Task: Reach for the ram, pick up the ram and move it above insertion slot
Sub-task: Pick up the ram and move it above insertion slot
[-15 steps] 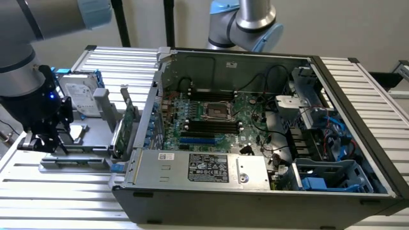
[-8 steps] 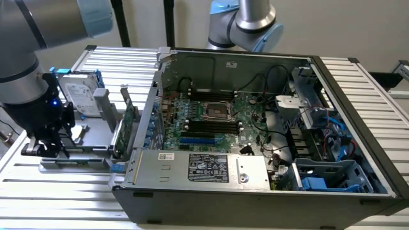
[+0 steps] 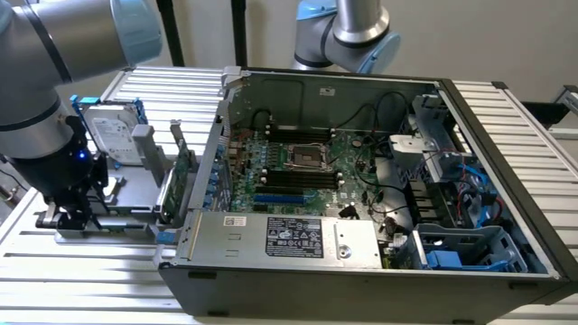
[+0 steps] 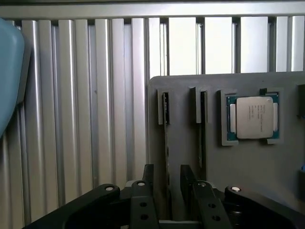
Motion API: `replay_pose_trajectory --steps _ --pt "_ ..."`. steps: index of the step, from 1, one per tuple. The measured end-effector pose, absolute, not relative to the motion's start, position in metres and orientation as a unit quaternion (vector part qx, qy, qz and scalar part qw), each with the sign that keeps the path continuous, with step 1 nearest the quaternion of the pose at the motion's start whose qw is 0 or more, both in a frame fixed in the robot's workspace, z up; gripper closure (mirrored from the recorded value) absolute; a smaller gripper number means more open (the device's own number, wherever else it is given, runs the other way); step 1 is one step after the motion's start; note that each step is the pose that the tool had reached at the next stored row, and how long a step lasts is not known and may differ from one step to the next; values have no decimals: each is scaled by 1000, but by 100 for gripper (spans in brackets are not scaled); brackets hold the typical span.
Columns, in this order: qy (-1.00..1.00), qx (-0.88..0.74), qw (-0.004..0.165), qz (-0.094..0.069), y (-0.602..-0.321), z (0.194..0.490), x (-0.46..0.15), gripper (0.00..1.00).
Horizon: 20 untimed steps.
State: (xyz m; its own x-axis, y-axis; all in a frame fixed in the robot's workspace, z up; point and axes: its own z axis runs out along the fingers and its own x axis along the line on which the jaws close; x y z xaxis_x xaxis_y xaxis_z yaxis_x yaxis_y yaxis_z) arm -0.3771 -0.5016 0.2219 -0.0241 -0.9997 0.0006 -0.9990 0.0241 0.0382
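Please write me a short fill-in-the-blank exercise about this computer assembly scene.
1. The grey slotted holder carries ___ thin ram sticks standing on edge.
2. The black claw, its jaws open, straddles the ram that is farther from the square silver-lidded ___.
3. In the exterior view, the claw is outside the dark metal computer case, on the exterior view's ___.

Missing words: two; processor; left.

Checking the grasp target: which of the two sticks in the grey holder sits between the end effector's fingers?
The ram farther from the processor chip; the other stick, beside the chip, lies outside the end effector.
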Motion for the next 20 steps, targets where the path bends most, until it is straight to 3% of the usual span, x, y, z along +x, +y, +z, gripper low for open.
replay_pose_trajectory --steps 20 --pt "-692 721 12 -14 -502 203 -375 64"
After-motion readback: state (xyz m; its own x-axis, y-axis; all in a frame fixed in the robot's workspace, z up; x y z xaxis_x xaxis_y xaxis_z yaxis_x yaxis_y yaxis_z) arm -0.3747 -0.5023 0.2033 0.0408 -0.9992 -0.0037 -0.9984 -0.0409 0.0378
